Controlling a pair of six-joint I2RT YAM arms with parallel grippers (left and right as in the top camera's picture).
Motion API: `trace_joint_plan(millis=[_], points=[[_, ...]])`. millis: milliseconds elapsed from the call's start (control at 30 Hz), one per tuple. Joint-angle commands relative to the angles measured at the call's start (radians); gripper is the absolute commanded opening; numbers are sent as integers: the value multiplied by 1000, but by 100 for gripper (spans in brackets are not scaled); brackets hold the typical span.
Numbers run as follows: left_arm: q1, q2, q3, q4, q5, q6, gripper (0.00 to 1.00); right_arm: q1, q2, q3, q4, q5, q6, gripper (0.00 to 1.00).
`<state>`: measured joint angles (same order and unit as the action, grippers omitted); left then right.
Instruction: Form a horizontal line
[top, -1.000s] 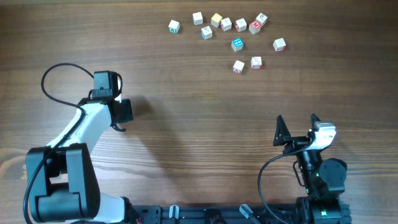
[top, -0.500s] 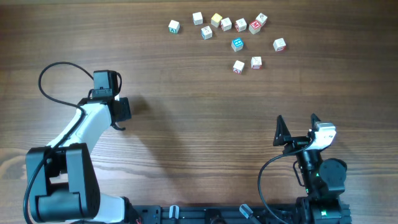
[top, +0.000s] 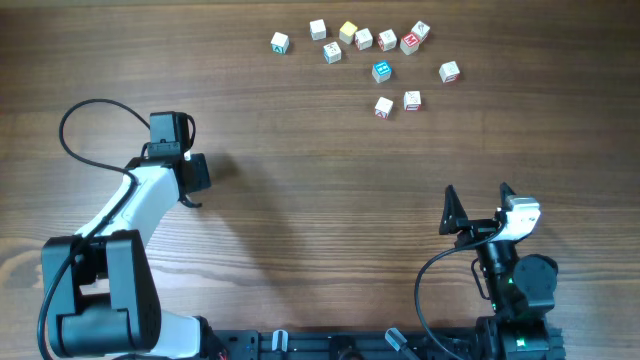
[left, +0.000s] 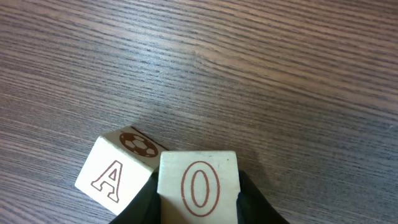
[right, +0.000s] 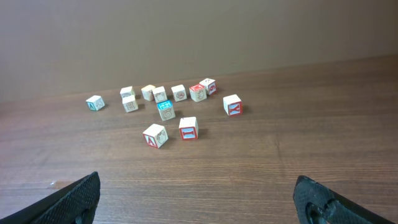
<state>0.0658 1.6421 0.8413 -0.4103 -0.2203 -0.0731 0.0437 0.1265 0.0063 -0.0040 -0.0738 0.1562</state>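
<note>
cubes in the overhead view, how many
12 by the far edge: eight in a ragged row, four cubes scattered nearer. Two more, the O cube and A cube, hide under the left gripper.

**O cube gripped over wood-grain table**
A pale wooden O cube (left: 198, 183) is seen clamped in the left gripper (left: 199, 208) at 6 o'clock in the frame, with dark fingers (left: 142, 208) pressed to both of its sides. An A cube (left: 112, 180), topped by a football picture, is set at 9 o'clock of it, turned at an angle, and its near edge appears to touch the O cube. The brown table (left: 249, 68) is spread from 9 through 12 to 3 o'clock.
</note>
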Motion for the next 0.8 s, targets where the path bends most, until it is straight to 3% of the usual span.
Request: trace_joint_plan(millis=[0,333,400,467,767], points=[[5,7,-8,7,-17,-18,8,-5,-4,1,2,15,1,100],[5,7,-8,14,-17,-18,9,-5,-4,1,2,15,1,100],[5,7,-8,7,-16,-18,14,-5,-4,1,2,15,1,100],[5,7,-8,-6,-16,-18,27,-5,-4,1,2,15,1,99],[5,7,-8,-12,-16,-18,33,-5,-4,1,2,15,1,100]])
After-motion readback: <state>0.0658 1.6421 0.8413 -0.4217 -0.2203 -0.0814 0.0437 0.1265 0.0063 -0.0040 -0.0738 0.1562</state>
